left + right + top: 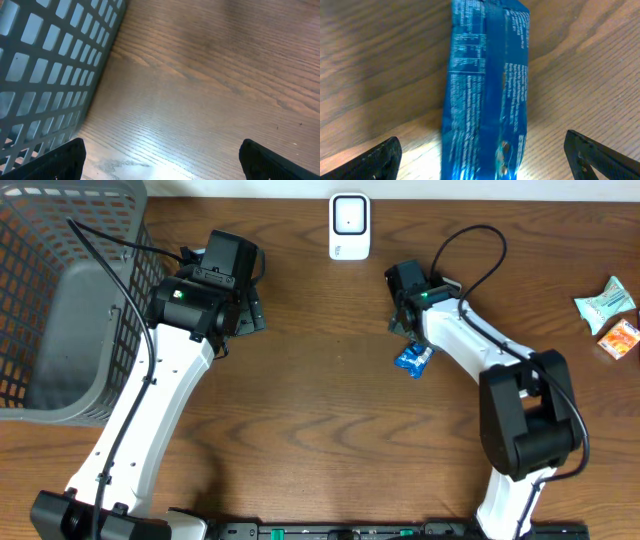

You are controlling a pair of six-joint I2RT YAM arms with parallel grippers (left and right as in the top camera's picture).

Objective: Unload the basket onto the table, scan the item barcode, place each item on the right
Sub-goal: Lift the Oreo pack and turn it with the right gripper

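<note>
A blue snack packet (413, 359) lies flat on the wooden table, its white-printed back facing up. In the right wrist view the packet (485, 90) runs lengthwise between the two dark fingertips. My right gripper (482, 160) is open above it, both fingers standing well clear of the packet's sides. From overhead the right gripper (403, 320) hangs just behind the packet. A white barcode scanner (349, 225) stands at the table's far edge, in the middle. My left gripper (243, 320) is open and holds nothing; the left gripper (160, 157) sees bare wood and a basket wall.
A large grey mesh basket (70, 300) fills the far left corner, and its wall (45, 65) sits close to my left gripper. At the right edge lie a pale green packet (605, 303) and an orange packet (620, 338).
</note>
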